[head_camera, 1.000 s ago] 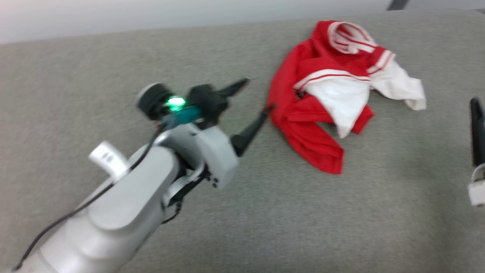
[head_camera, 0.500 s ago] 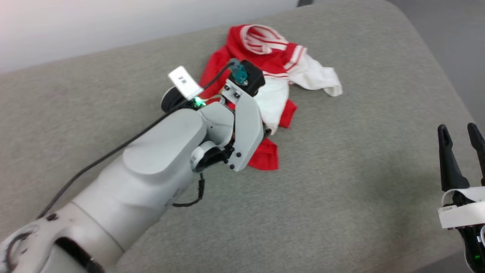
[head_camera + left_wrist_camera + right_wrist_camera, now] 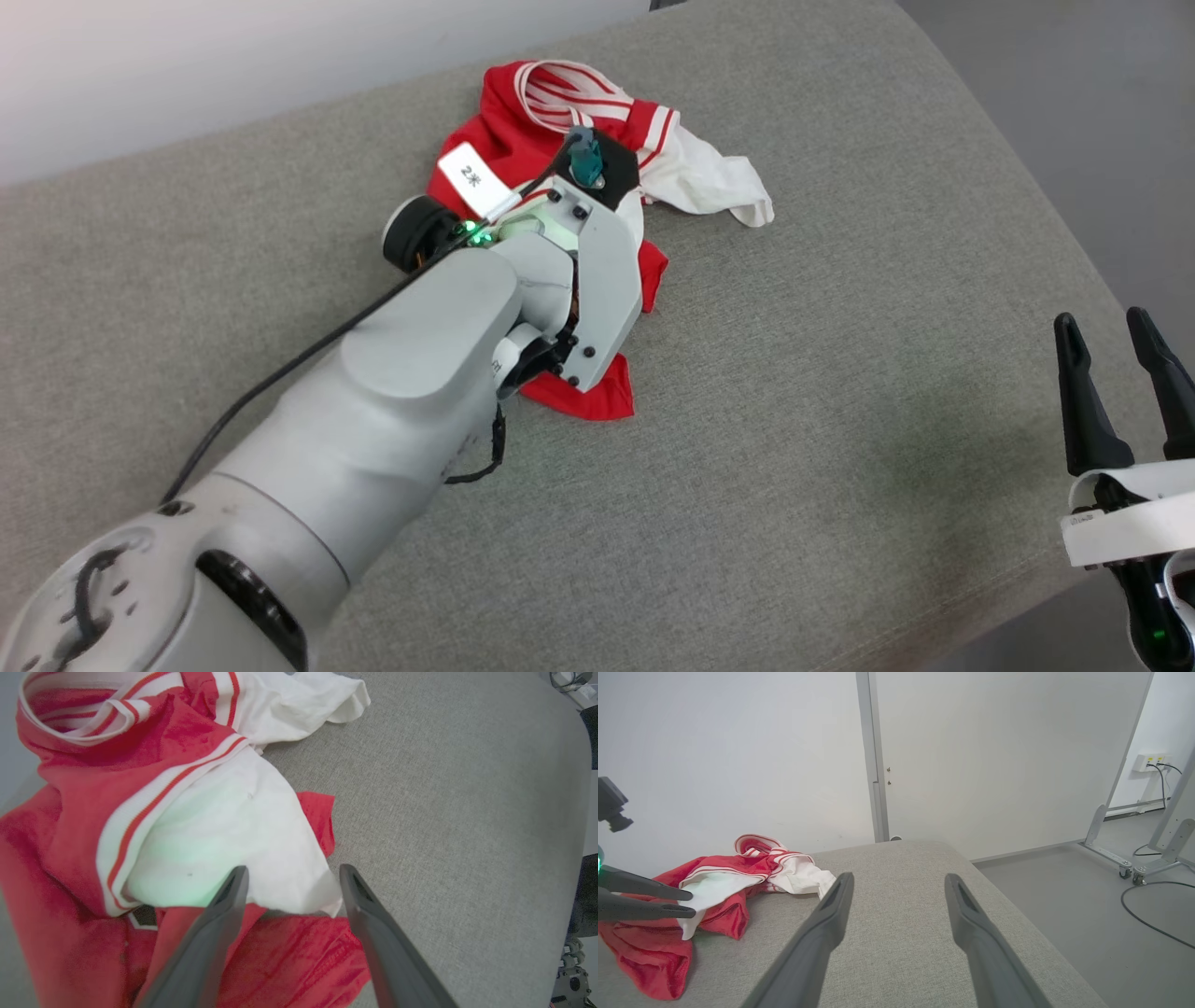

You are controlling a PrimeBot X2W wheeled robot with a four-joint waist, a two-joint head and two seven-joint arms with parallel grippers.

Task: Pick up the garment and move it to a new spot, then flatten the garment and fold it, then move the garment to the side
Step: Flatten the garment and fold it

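The garment (image 3: 686, 177) lies crumpled on the far part of the grey padded surface (image 3: 840, 420), close to its far edge and the pale wall (image 3: 738, 742) behind. Its striped collar stands up at the far end of the heap, one white sleeve trails out to the right, and a red fold reaches toward the near side. In my left wrist view the garment (image 3: 140, 765) shows its second white sleeve lying over the red body, with striped trim along the seam and a green glow on the white cloth.

My left gripper (image 3: 293, 870) is right over that heap with its jaws spread – the lower corner of the white sleeve sits between the two fingers. I cannot tell whether either finger touches the cloth. From the right wrist camera the left gripper (image 3: 691, 904) comes in from the left edge, tips at the white sleeve of the garment (image 3: 724, 886). In the head view the left arm (image 3: 420, 373) covers the middle of the heap.

My right gripper (image 3: 1102, 319) is well apart from the garment, over the near right edge of the surface, jaws spread and holding nothing – the right gripper (image 3: 899, 877) points along the bare grey fabric. Beyond the surface, to the right, I see grey floor (image 3: 1064, 896), a wheeled metal frame (image 3: 1111, 854) and a dark cable (image 3: 1148, 914).
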